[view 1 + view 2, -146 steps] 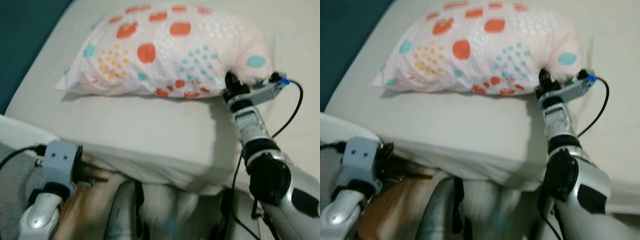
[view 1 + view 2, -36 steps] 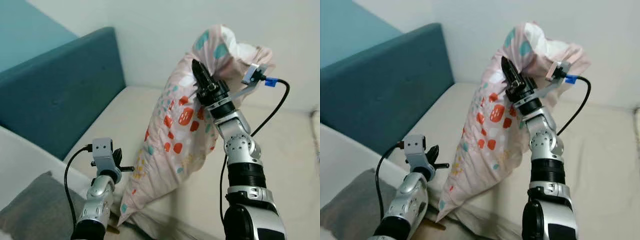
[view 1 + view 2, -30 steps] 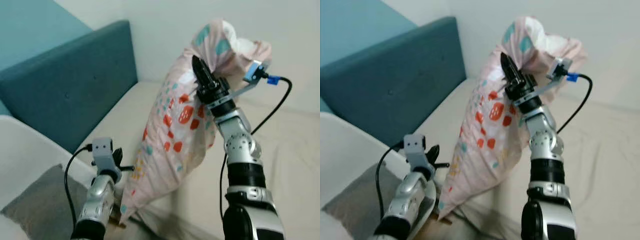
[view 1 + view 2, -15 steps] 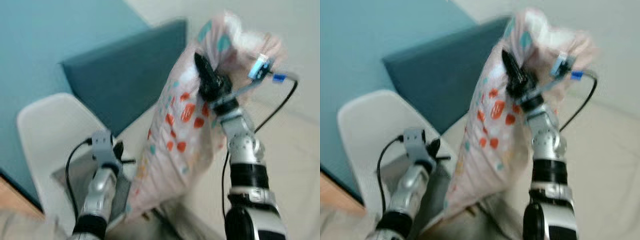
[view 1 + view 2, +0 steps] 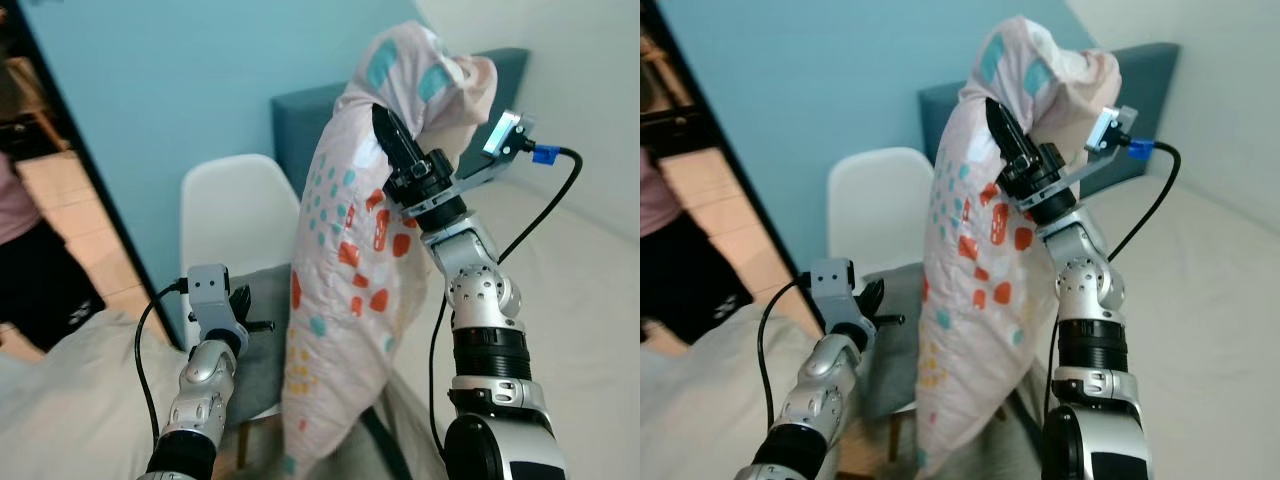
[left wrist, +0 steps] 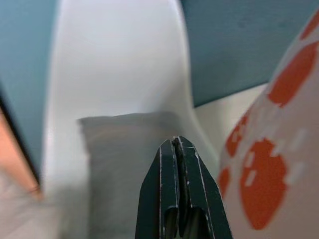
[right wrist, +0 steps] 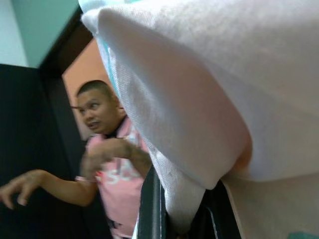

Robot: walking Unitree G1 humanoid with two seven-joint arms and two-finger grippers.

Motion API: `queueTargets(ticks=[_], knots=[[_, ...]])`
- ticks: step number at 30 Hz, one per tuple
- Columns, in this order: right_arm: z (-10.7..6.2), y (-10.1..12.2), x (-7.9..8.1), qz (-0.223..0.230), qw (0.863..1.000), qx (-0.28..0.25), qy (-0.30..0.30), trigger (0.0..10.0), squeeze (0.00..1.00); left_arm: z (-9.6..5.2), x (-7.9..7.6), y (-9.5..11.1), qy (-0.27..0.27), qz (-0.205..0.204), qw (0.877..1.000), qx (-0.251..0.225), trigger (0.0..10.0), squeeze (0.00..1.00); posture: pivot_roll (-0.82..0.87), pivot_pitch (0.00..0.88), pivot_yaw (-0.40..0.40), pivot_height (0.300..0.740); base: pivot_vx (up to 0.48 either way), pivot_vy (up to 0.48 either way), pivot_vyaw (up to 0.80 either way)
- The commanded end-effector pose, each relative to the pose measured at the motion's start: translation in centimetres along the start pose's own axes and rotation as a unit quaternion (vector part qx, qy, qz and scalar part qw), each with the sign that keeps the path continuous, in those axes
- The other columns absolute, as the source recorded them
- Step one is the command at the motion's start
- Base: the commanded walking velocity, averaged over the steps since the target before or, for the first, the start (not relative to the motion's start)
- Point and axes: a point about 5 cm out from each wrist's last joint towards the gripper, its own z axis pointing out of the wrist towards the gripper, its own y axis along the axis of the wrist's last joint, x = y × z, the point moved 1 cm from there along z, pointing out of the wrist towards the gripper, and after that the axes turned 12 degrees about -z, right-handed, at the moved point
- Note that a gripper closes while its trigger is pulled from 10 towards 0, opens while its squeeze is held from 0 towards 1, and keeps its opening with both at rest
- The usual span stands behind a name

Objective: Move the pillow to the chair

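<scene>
Hard to make out much of the chair (image 5: 235,215) — seat half hidden behind the hanging pillow (image 5: 340,300), grey cushion (image 6: 124,149) lying on it. Pillow held up high by its top end, pinched in the right gripper (image 5: 385,125), lower corner dangling off the bottom edge beside the chair. Left gripper (image 6: 178,144) low, fingers pressed together on nothing, aimed at the cushion. Open doorway at far left, with a person (image 7: 107,164) — probably standing there, cut off by the frame.

Two silver jointed arms with black bands; each black pincer (image 5: 388,124) carries a grey camera block (image 5: 209,291) and a black cable (image 5: 143,360).
</scene>
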Motion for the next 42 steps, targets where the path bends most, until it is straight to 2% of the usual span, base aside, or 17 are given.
queueTargets(ticks=[1,26,42], knots=[[1.2,1.7,1.1,-0.006,0.999,-0.039,0.036,10.0,0.0,-0.1,0.2,-0.1,0.003,-0.001,1.0,0.002,10.0,0.0,0.08,0.0,0.021,0.74,0.0,0.0,0.8],[1.2,0.9,2.0,0.01,0.998,-0.03,0.059,10.0,0.0,-0.2,0.4,0.0,0.0,0.004,1.0,0.001,10.0,0.0,0.1,0.0,0.019,0.74,0.0,0.0,0.8],[1.3,1.5,2.5,0.014,0.997,-0.043,0.065,10.0,0.0,-0.4,0.5,-0.2,0.003,0.006,1.0,0.006,10.0,0.0,0.09,0.0,0.028,0.74,0.0,0.0,0.8]])
